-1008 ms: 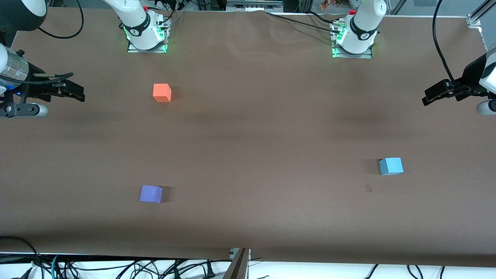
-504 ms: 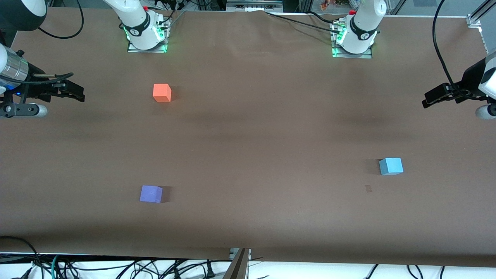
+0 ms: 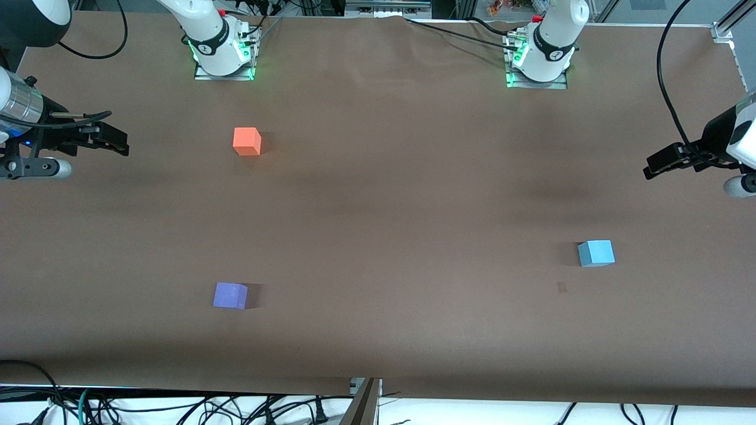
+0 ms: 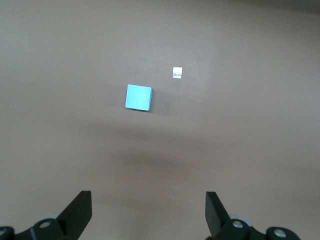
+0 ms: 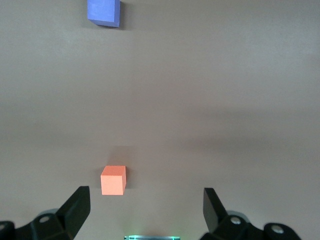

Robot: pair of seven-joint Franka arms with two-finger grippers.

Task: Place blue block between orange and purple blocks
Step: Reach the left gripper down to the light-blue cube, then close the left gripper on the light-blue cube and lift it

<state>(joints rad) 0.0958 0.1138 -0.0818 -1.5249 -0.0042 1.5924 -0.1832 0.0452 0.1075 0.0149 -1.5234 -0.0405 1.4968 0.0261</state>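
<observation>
Front view: blue block (image 3: 596, 253) well apart from left pincer (image 3: 657, 163)

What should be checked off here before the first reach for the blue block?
1. Blue block free on the table, upright: ok.
2. Left tool open, empty, up in the air at its end: ok.
3. Right tool open, empty, waiting: ok.
4. Gap between orange block and purple block unoccupied: ok.
5. Small scrap beside the blue block, apart from it: ok.
</observation>
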